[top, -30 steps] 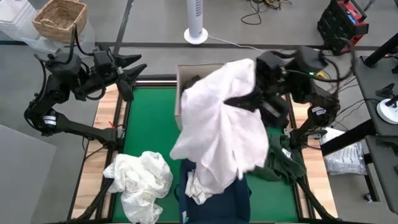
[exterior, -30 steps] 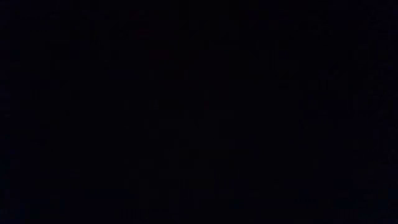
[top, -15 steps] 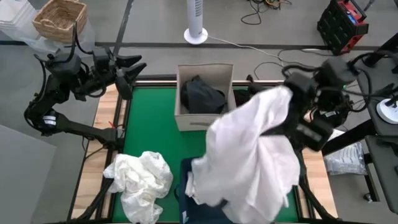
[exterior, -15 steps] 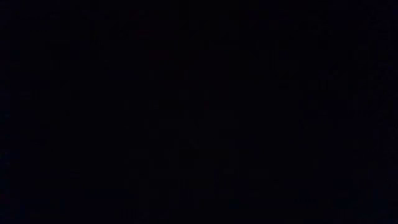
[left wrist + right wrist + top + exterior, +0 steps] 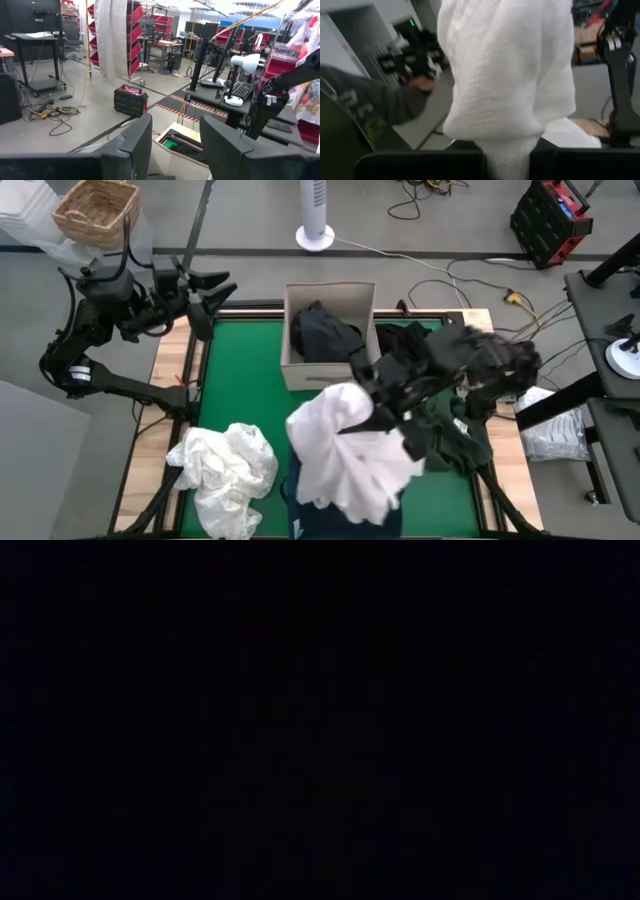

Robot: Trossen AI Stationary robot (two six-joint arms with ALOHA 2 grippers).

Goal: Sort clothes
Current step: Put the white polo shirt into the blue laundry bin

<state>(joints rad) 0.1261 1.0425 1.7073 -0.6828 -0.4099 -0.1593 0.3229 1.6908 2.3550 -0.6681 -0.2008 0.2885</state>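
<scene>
My right gripper (image 5: 372, 418) (image 5: 507, 161) is shut on a white garment (image 5: 345, 455) above the table's near middle. The garment covers most of the navy blue bin (image 5: 345, 515) at the near edge. A second white garment (image 5: 225, 465) lies crumpled on the green mat at the near left. A black garment (image 5: 325, 330) lies inside the beige box (image 5: 300, 372). A dark olive garment (image 5: 450, 438) lies under the right arm. My left gripper (image 5: 205, 295) (image 5: 175, 145) is open, high above the table's far left corner. The low view is black. My right gripper pinches a bunched fold (image 5: 507, 150) of the white garment between its two fingers (image 5: 425, 165), reaching in from the table's right side. The cloth rises in a mound past the fingers and hangs slack below them; its lower end (image 5: 350, 500) lies over the navy bin.
A wicker basket (image 5: 95, 210) stands beyond the far left corner. A fan base (image 5: 315, 235) and cables lie on the floor behind the table. Bare green mat (image 5: 240, 370) shows left of the box. A person's sleeve and hand (image 5: 395, 100) show in the right wrist view.
My right gripper, shut on the white garment, swung from over the beige box toward the table's right edge, then toward the near edge and down. The garment went with it, uncovering the box and the black garment inside, and now hangs bunched over the navy bin.
</scene>
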